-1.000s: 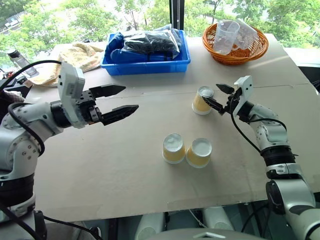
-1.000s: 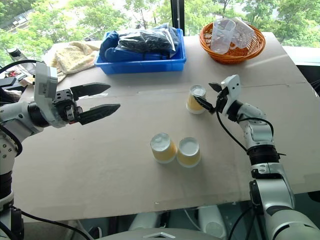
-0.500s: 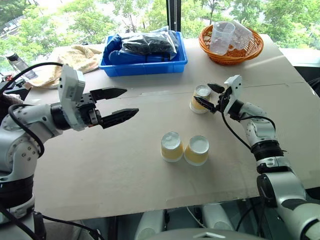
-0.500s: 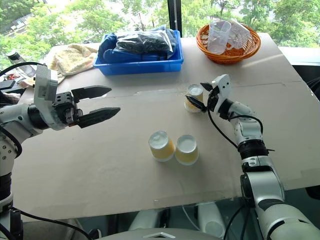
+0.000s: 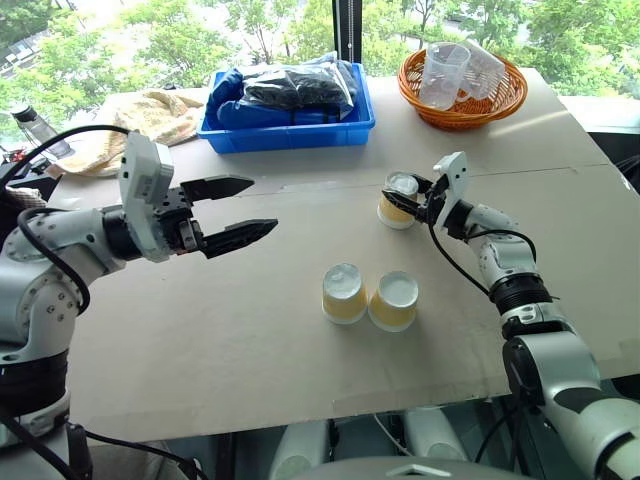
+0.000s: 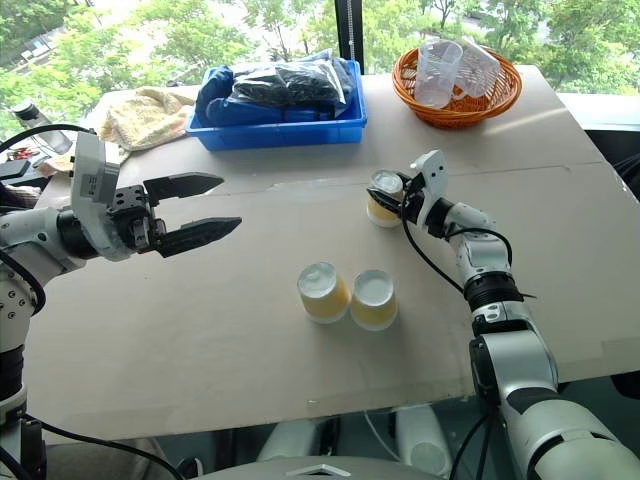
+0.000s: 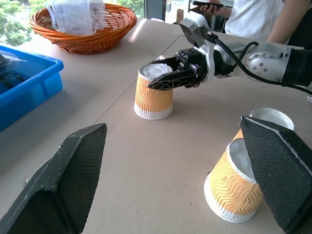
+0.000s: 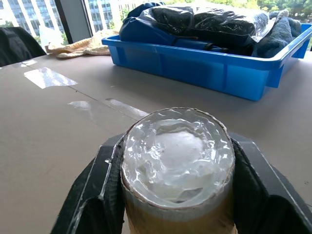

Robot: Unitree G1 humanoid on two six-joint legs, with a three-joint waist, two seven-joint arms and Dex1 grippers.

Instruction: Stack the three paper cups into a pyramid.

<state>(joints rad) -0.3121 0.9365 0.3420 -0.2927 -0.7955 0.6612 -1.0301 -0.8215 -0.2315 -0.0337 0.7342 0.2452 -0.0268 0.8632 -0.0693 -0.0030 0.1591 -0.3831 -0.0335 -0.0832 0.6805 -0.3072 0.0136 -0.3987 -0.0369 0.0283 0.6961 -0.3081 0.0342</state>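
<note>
the right gripper (image 8: pixel 176 195) clamps an upside-down paper cup (image 8: pixel 178 165) on both sides; behind it on the table (image 8: pixel 48 126) sits a blue bin (image 8: pixel 214 66).

3 upside-down yellow paper cups (image 5: pixel 345 294): 2 touching side by side, 1 apart.

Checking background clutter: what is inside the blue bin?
The blue bin holds a black item in clear plastic wrap lying on dark blue cloth. Anything beneath those is covered.
</note>
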